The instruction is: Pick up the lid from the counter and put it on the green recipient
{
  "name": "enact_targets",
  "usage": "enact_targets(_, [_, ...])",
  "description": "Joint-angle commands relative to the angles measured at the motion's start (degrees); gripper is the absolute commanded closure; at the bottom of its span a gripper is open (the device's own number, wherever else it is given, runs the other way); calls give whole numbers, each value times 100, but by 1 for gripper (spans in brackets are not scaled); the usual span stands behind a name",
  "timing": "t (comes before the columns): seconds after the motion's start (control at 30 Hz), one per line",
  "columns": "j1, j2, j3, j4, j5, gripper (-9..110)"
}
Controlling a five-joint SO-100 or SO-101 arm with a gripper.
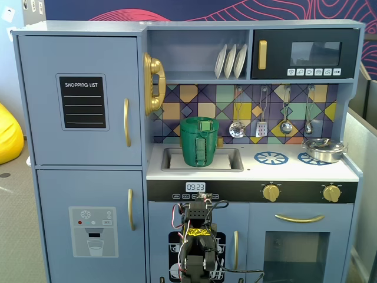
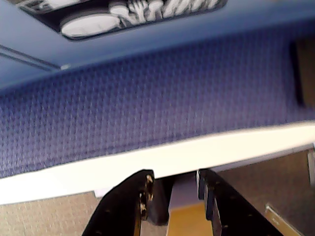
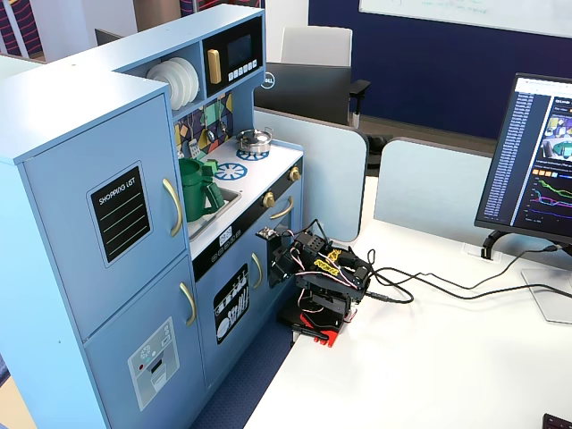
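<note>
- Lid sits on top of the green recipient, its strap handle showing at the rim in a fixed view; the other fixed view shows the pot too small to make out the lid.
- The green recipient stands upright in the sink recess of the counter, ribbed side handle facing the camera.
- A shiny steel pan rests on the right-hand burner ring, well apart from the pot.
- The arm is folded low on the white table, in front of the kitchen's lower doors.
- The gripper hangs with its jaws slightly apart, holding nothing.
</note>
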Motion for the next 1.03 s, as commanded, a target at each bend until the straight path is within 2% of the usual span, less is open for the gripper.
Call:
enact_targets(0.0, [-141,35,211,466,132,101])
enact_targets(0.23, [-158,44,220,1099,185,96])
enact_targets(0.33, [-176,44,220,1028,677,96])
enact_targets(0.57, [-141,44,220,1046,448,95])
enact_targets(0.73, [-141,44,220,1134,-158,95])
enact_targets(1.0, [-141,44,220,1143,-141,94])
